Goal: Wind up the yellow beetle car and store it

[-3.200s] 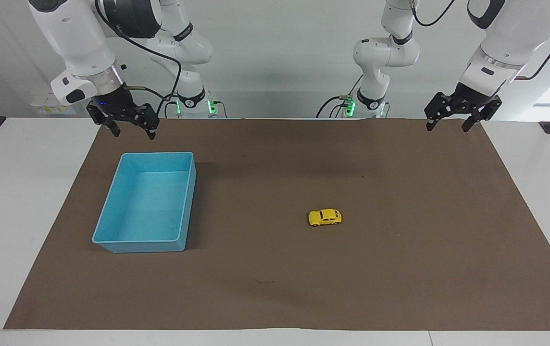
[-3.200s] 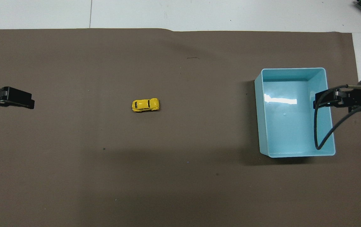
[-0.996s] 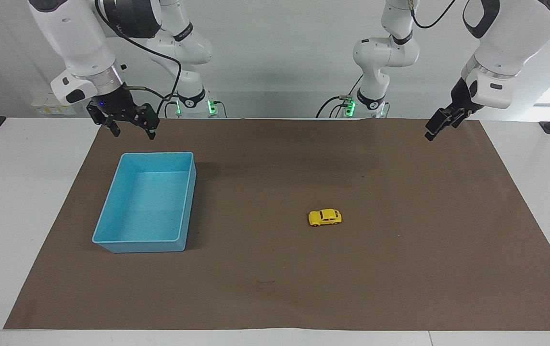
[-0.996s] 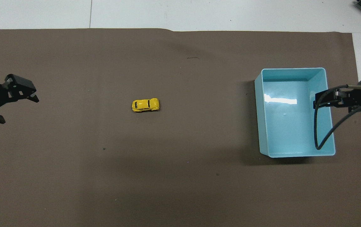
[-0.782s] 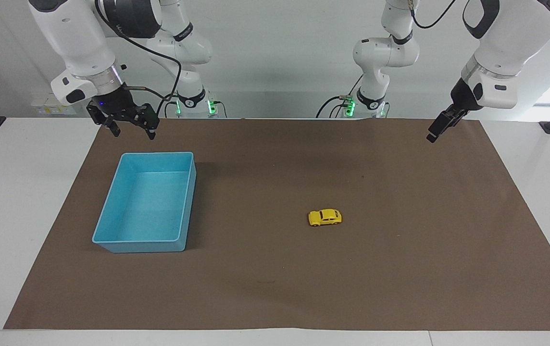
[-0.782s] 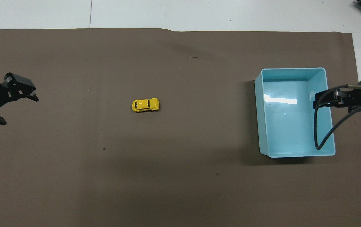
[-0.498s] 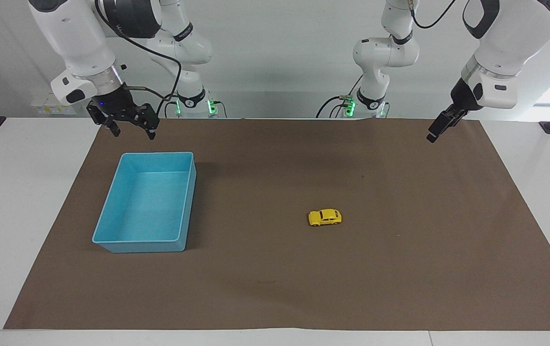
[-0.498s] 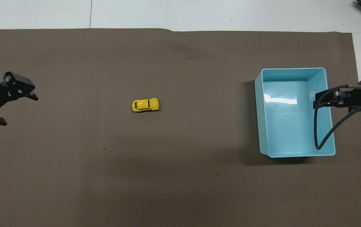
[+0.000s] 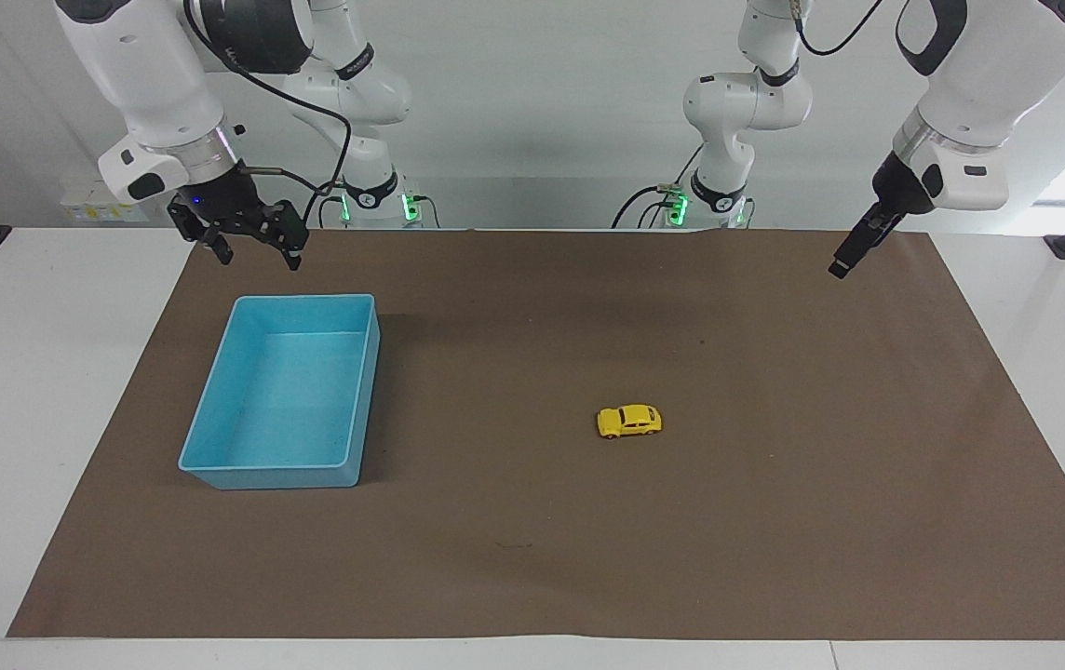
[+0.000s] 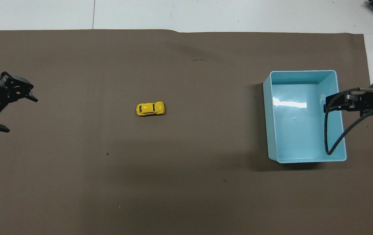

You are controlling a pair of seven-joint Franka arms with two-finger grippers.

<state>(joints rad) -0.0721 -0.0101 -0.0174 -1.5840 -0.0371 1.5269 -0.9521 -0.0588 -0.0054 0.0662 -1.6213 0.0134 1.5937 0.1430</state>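
Note:
The yellow beetle car [image 9: 629,421] [image 10: 150,108] stands on its wheels near the middle of the brown mat, with nothing touching it. My left gripper [image 9: 840,268] [image 10: 22,115] hangs open and empty in the air over the mat's edge at the left arm's end, well away from the car. In the facing view it shows edge-on. My right gripper [image 9: 259,261] [image 10: 328,106] is open and empty too. It waits in the air over the blue tray [image 9: 304,300] [image 10: 304,71], by the tray's rim toward the right arm's end.
The brown mat [image 9: 775,521] covers most of the white table [image 9: 48,391]. The blue tray is empty and lies toward the right arm's end. A black cable [image 10: 331,137] from the right wrist loops above the tray.
The left gripper has turned about its wrist and shifted slightly, so its fingers now show spread wider from above. The right arm, car and tray have not moved.

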